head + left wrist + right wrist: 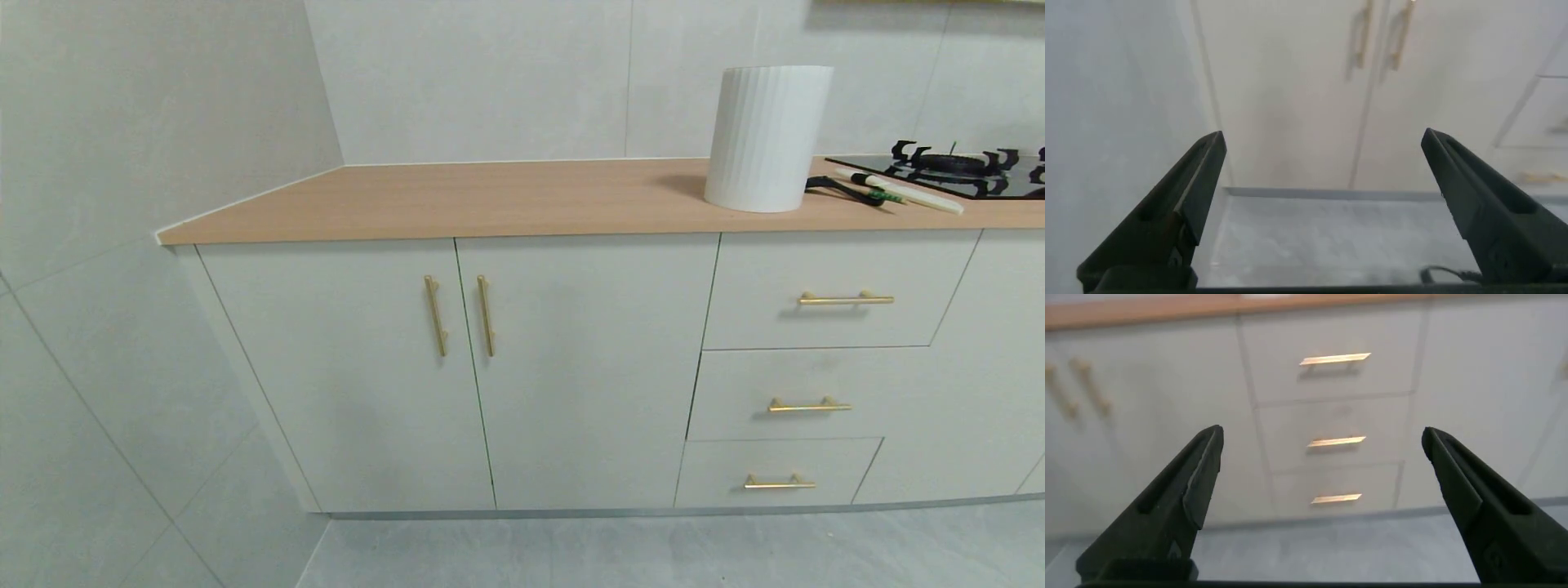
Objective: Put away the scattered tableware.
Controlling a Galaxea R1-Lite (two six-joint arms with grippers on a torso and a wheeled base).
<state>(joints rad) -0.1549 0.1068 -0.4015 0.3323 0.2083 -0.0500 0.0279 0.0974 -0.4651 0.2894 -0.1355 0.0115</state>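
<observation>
A white ribbed cylindrical holder (767,137) stands upright on the wooden countertop (490,200) toward the right. Just right of it lie a black-handled utensil (845,189) and a pale stick-like utensil with a green band (906,193), resting partly on the hob's edge. My left gripper (1323,147) is open, held low in front of the double cabinet doors (1372,90) with nothing between its fingers. Also open and holding nothing, my right gripper (1323,445) faces the stack of three drawers (1331,433).
A black glass hob with burner grates (955,167) sits at the counter's far right. The cabinet front has two doors with gold handles (461,314) and three drawers (816,351). A tiled wall (122,245) closes the left side. Grey floor (653,551) lies below.
</observation>
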